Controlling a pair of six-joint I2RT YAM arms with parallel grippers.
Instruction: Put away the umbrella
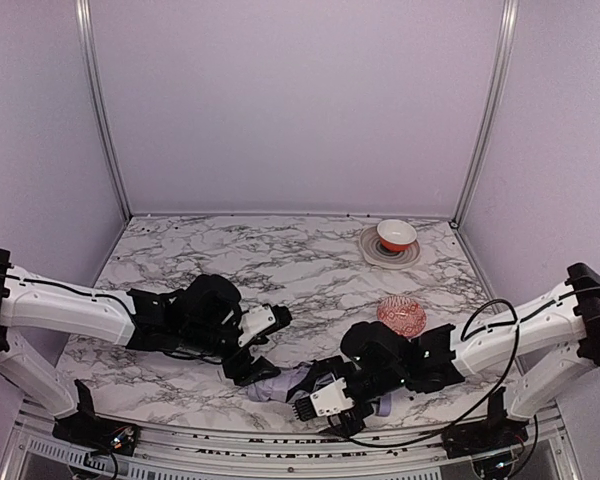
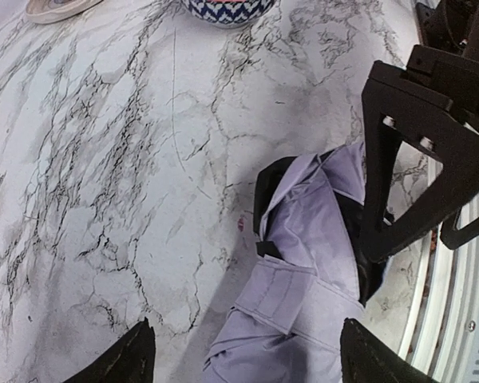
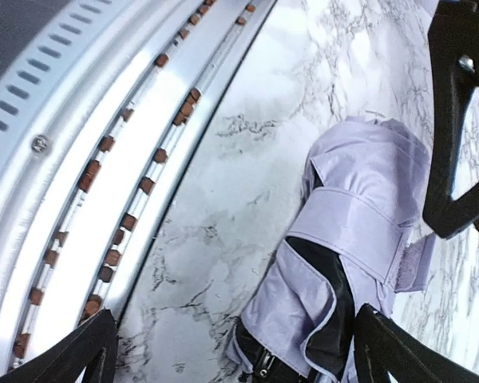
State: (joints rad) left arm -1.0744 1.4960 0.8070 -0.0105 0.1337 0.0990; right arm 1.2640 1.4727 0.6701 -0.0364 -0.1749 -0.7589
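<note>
The umbrella (image 1: 280,385) is folded, lavender with black folds, its strap wrapped round it, and lies on the marble table near the front edge. My left gripper (image 1: 265,345) is open just left of it. In the left wrist view its fingertips (image 2: 136,355) straddle the near end of the umbrella (image 2: 303,271) without touching it. My right gripper (image 1: 318,396) is open over the umbrella's right part. In the right wrist view the umbrella (image 3: 359,215) lies towards the right fingertip (image 3: 387,355), with bare table on the left.
A red patterned bowl (image 1: 401,315) stands just behind the right arm. A red-and-white bowl on a plate (image 1: 390,250) is at the back right. The metal front rail (image 3: 104,159) runs close beside the umbrella. The two grippers are close together.
</note>
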